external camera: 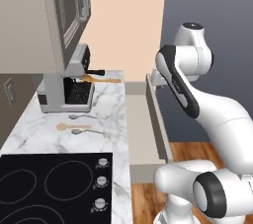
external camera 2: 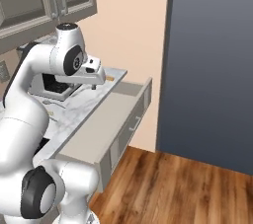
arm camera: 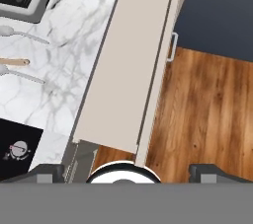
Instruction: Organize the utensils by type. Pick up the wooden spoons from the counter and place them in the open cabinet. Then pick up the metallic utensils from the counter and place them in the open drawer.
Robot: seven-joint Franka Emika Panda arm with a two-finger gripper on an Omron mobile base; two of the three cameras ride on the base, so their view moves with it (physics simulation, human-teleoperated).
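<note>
Arm bent high, gripper [arm camera: 126, 169] wide open, empty

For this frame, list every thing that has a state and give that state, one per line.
open drawer: pulled out, nothing inside.
gripper: jaws wide apart, holding nothing, above the drawer.
wooden spoons: two lying flat on the counter, one by the cooktop, one beside the coffee machine.
metallic utensils: two lying flat on the counter.

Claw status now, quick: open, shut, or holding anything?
Claw: open and empty, above the pulled-out taupe-grey drawer.
</note>
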